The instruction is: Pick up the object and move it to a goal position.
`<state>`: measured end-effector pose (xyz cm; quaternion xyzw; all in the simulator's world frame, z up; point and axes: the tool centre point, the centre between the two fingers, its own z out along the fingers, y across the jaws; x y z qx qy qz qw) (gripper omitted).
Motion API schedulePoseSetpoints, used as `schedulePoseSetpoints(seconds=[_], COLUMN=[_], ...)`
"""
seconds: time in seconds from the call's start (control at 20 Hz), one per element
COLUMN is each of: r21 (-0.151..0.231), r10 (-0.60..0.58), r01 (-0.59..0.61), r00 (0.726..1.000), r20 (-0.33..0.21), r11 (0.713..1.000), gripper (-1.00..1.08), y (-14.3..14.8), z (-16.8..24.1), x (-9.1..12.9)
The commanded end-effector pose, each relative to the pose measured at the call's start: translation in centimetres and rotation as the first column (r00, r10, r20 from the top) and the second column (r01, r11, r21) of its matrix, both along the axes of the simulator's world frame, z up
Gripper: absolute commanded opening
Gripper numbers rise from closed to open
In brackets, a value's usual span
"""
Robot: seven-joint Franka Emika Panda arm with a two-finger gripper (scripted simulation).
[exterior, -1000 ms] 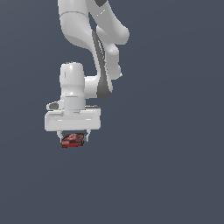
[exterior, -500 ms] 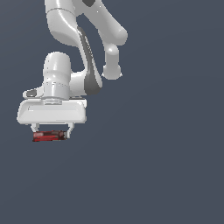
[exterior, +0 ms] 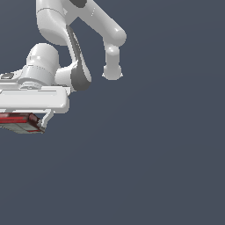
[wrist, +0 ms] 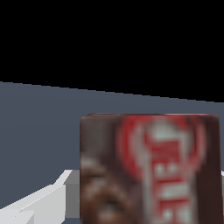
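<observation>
I work in a bare simulated space, not a real room: a flat, featureless slate-grey ground [exterior: 167, 167] surrounds my smooth white rendered arm [exterior: 74, 26], beneath black void.

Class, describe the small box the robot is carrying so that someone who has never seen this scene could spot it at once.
Start at the big white robot arm in the exterior view and follow it down to the wide white gripper at that view's left. The box sits just beneath it, between the fingers. It is flat, dark red with blackish edges, the only coloured thing against white and plain grey-blue.
</observation>
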<state>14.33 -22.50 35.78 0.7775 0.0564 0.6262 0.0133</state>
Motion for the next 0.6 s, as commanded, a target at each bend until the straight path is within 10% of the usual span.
schedulePoseSetpoints(seconds=[0.0,0.55], r21=[0.002,0.005], r10=[0.004,0.016], r01=[-0.004,-0.017], r00=[0.999,0.99], r20=[0.047,0.137], r11=[1.0,1.0], gripper=[-1.0,-1.0], y=[-0.7,-1.9], z=[1.5,4.3], x=[-0.1,-0.4])
